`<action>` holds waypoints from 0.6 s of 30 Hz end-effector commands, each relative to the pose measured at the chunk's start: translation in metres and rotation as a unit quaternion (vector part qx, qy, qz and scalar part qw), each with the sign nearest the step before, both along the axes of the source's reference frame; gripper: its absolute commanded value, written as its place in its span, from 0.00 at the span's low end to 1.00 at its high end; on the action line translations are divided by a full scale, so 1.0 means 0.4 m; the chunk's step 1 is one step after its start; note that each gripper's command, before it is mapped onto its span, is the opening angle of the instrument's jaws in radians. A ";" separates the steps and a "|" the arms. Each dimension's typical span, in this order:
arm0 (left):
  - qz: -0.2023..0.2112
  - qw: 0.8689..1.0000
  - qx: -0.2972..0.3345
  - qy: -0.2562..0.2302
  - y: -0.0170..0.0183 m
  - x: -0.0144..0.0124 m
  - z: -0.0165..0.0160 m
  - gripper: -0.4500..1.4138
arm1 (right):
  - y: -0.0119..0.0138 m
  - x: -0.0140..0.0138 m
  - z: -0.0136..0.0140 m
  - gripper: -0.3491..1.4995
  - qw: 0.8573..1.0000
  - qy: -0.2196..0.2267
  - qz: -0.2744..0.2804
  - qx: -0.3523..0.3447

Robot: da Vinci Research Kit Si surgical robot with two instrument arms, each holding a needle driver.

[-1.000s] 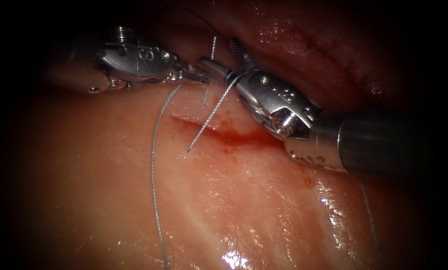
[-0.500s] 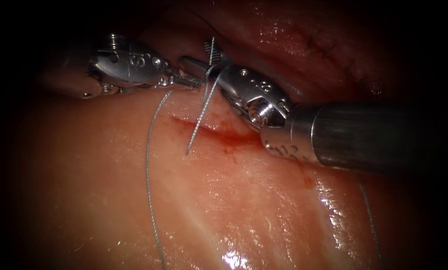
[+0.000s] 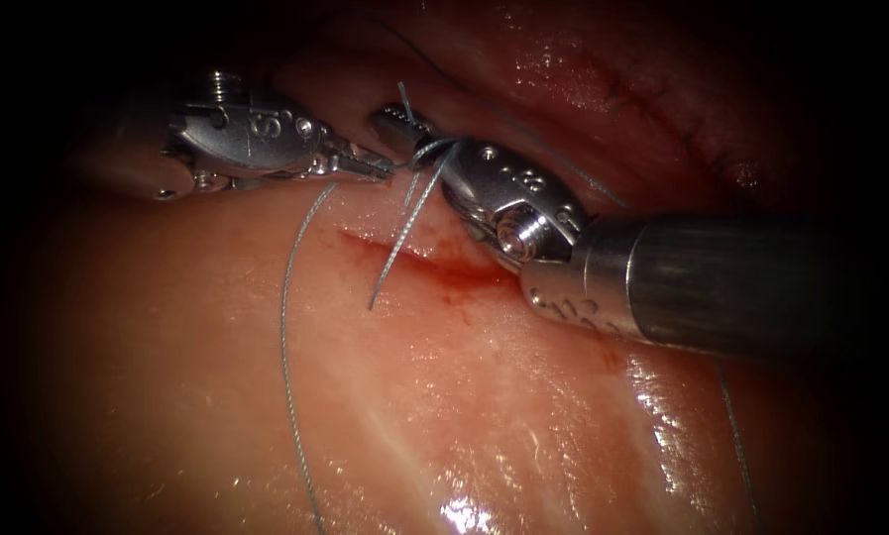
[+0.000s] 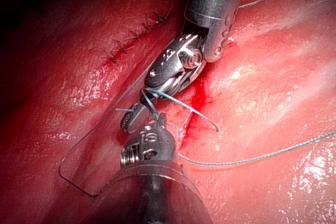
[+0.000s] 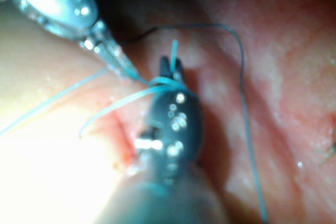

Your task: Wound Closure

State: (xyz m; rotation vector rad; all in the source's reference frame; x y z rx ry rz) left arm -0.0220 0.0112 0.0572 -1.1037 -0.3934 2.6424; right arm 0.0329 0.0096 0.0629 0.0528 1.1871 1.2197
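Observation:
The tissue (image 3: 266,416) has a short red cut (image 3: 434,266). My left tool (image 3: 383,168) lies at the cut's left end, shut on the long thread (image 3: 285,347), which trails down off the picture. From there the thread loops around my right tool (image 3: 402,111) and runs as a strand (image 3: 394,248) across the cut to the tissue on its left, near side. The right jaws are shut on a short thread end (image 3: 404,94) that pokes past their tips. The loop (image 5: 167,82) and stub (image 5: 174,51) sit at my right tool (image 5: 171,66), close to the left tool (image 4: 156,121).
An older stitched line (image 3: 662,104) crosses the dark tissue at the back right. Red fluid (image 3: 459,292) stains the cut's edge. Another length of thread (image 3: 733,436) runs down the right side, and slack thread (image 4: 68,174) lies beside the left shaft.
My right tool moved left toward the left tool. Its jaws, open around the upright short end a second ago, are now shut on it. The strand across the cut stands steeper.

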 end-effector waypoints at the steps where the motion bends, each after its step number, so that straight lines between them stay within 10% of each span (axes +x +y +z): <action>1: 0.001 1.000 0.001 -0.001 -0.0011 -0.0011 0.0017 0.00 | -0.0004 0.0019 0.0007 0.20 1.000 0.001 -0.001 -0.003; 3: 0.001 1.000 0.001 -0.001 -0.0012 -0.0011 0.0018 0.00 | -0.0006 0.0020 0.0002 0.00 1.000 -0.002 -0.004 -0.007; 18: -0.034 0.999 0.024 0.028 0.0076 0.0082 0.0110 0.00 | -0.0157 0.0058 -0.0085 0.00 0.995 -0.055 0.015 -0.080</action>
